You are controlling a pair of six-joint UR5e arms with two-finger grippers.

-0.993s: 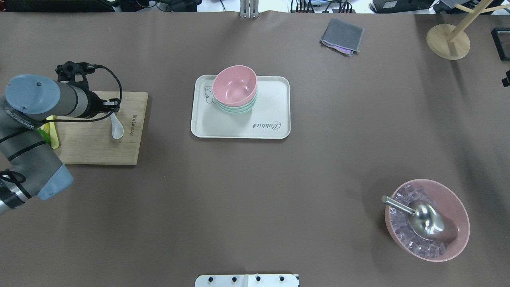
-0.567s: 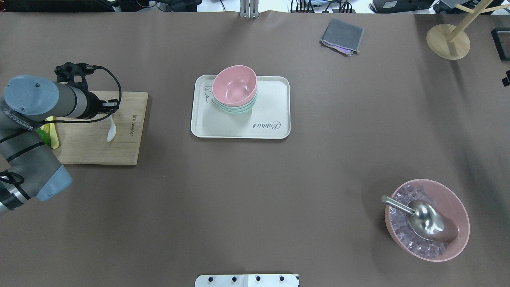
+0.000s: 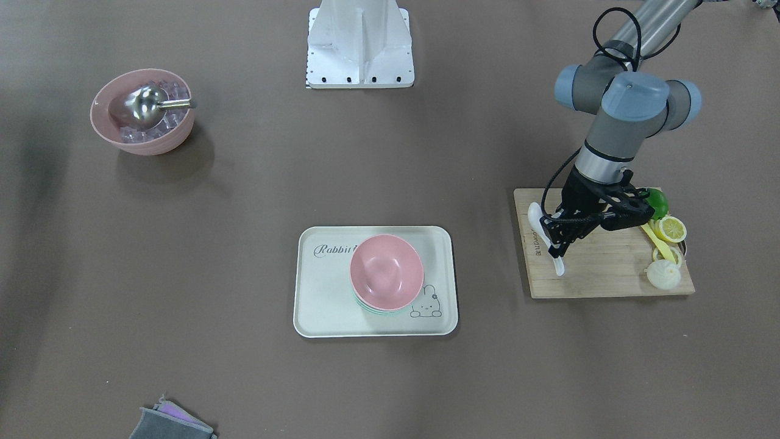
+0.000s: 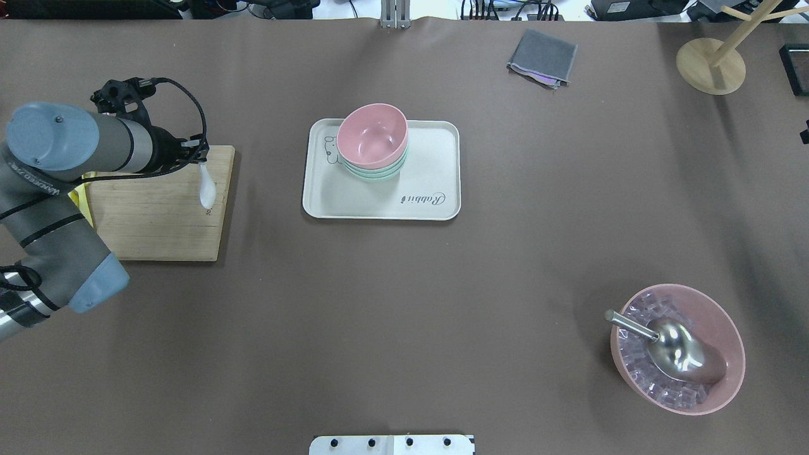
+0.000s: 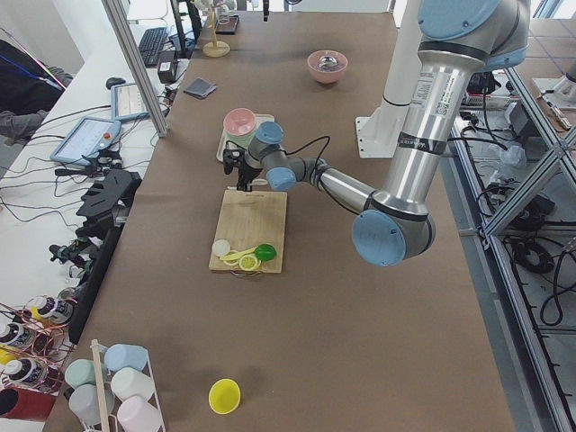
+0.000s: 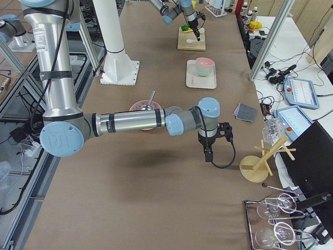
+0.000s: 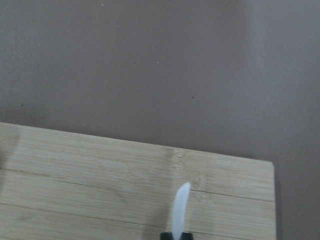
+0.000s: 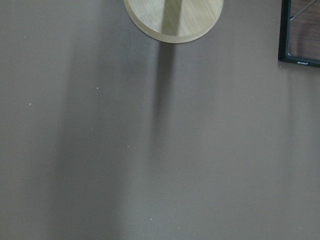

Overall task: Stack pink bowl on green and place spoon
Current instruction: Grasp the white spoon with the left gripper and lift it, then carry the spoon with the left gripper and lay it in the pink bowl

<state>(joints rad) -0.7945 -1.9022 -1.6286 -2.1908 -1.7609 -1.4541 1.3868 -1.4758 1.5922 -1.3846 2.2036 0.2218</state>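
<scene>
Now the left jaws clamp the spoon [image 4: 206,189], apparently clear of the board [image 4: 158,221]; the right jaws' state cannot be told.

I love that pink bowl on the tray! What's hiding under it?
Mint-green bowls sit nested under the pink bowl, on the white tray. Only their rims show; their insides are covered.

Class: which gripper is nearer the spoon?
Left. The left gripper grips the spoon over the board; the right gripper hangs far off beside the stand.
</scene>
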